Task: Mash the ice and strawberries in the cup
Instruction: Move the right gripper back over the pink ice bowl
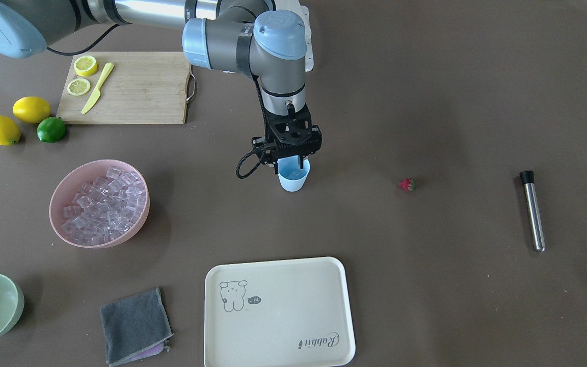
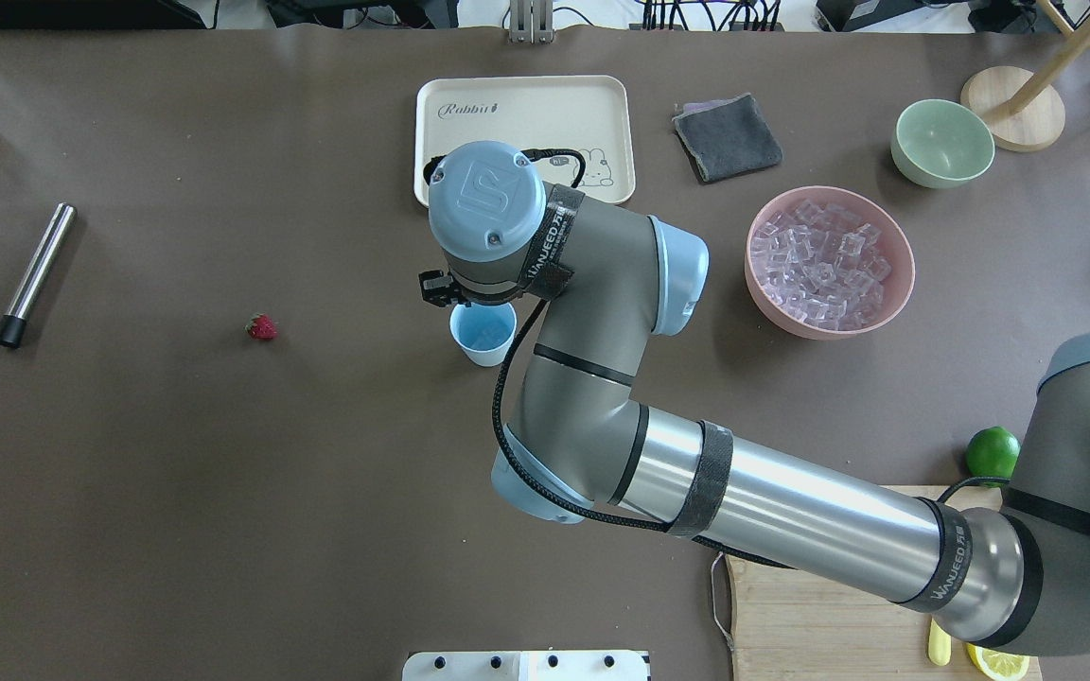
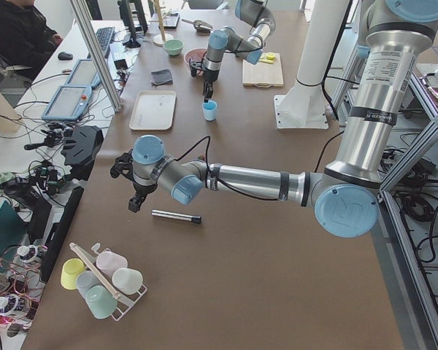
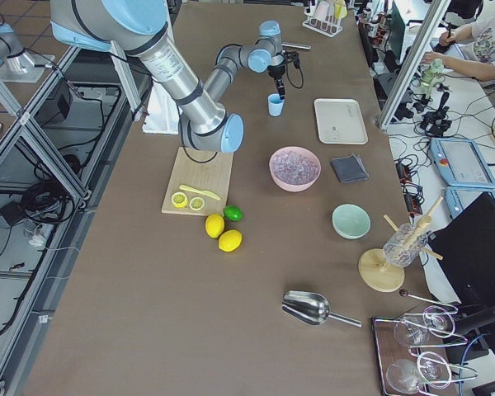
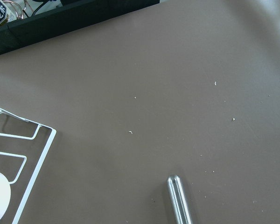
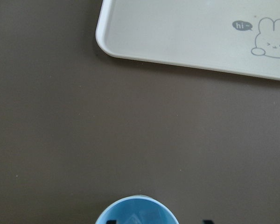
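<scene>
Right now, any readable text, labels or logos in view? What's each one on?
"Rabbit": script on the cream tray.
"hi~": speech bubble beside the rabbit drawing on that tray.
"WANJEED": black straps around the right arm; the smaller print under it is too small to read.
Blue joint cap: embossed logo, letters not legible.
Screens in the side views: too small to read.

The right pincer point(image 1: 290, 165) crowds the cup point(image 1: 293, 181) mouth; the strawberry point(image 1: 406, 184) lies well apart, unobstructed.
</scene>
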